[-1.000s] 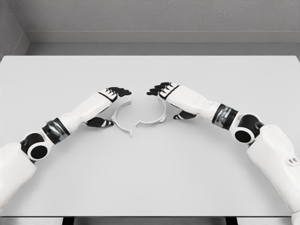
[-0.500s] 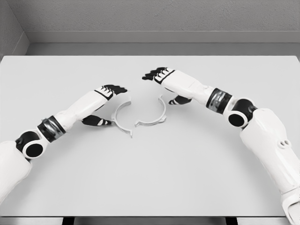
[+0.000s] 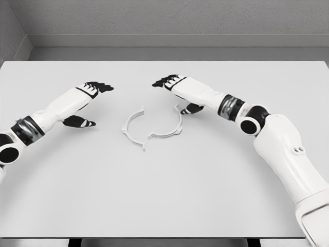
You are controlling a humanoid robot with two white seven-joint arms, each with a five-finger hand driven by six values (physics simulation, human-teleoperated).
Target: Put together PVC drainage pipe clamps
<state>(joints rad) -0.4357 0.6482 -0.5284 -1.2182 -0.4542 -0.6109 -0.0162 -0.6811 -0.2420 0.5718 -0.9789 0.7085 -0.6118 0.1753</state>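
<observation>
1. The table (image 3: 164, 206) is a plain light grey slab that fills most of the head view; its near part carries only the two white arms coming in from the lower corners.
2. Two thin white half rings lie flat near the middle of the table and serve as the landmark here.
3. The left half ring (image 3: 131, 128) curves like an open bracket, with small tabs at its ends.
4. The right half ring (image 3: 169, 127) sits just beside it and curves the opposite way, so the hollow sides face each other.
5. Their lower ends come close together, but I cannot tell whether they touch; their upper ends stand clearly apart.
6. The left hand (image 3: 85, 103) hangs well to the left of the left half ring, clear of it.
7. Its dark fingers (image 3: 98, 86) are stretched out and loosely spread, the thumb reaches down below the palm, and it holds nothing.
8. The right hand (image 3: 177, 92) is just beyond the upper end of the right half ring and slightly to its right.
9. Its fingertips (image 3: 163, 82) point leftward and sit apart, and its thumb lies near the ring's top tab; whether it touches is unclear.
10. Beyond both hands, the far table edge meets a grey wall (image 3: 164, 20).
</observation>
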